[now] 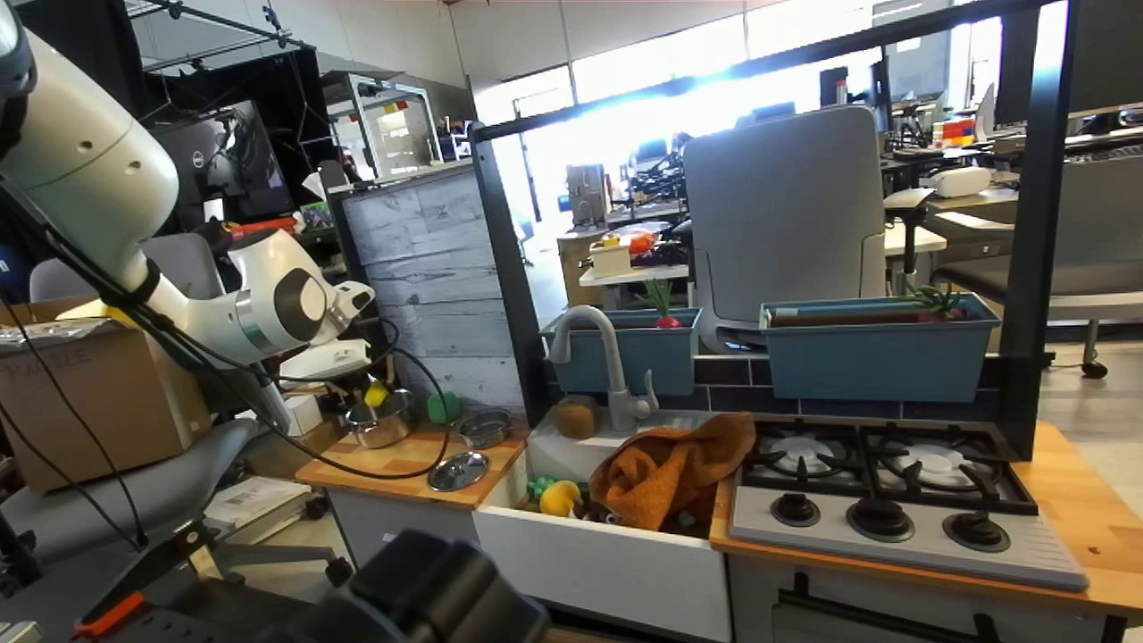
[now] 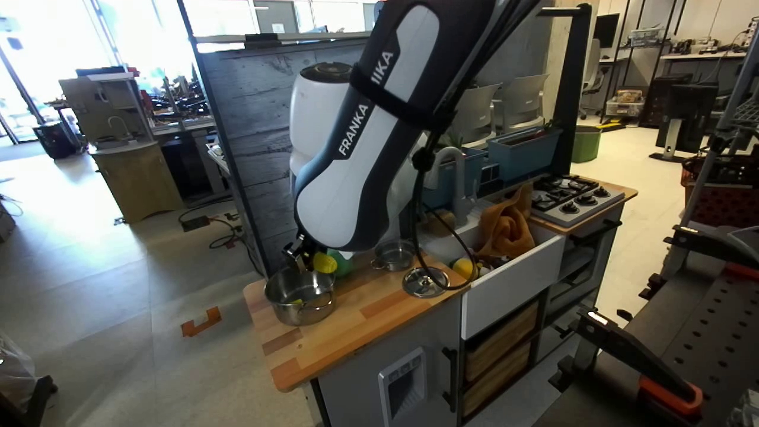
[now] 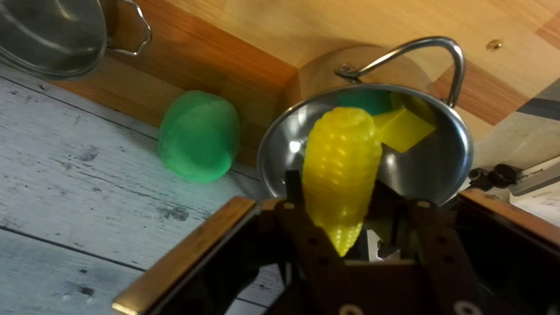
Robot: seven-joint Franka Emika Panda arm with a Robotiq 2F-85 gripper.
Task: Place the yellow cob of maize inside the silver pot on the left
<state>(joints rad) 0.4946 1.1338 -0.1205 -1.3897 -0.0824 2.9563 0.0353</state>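
The wooden counter (image 2: 359, 311) bears the silver pot (image 2: 295, 314) at its left end. Above it, the gripper (image 3: 340, 190) is clenched on the yellow cob (image 3: 342, 157), which sits between its fingers (image 3: 293, 186), broad end jutting past them. An angular yellow piece (image 3: 406, 131) lies inside the pot.

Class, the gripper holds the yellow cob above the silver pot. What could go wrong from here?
The yellow cob of maize looks near the rim of the silver pot in an exterior view; dropped there by the gripper, it might bounce out.
The pot stands near the end of the wooden countertop, so a knock could push it off.
The cob might land on the yellow piece inside the pot.
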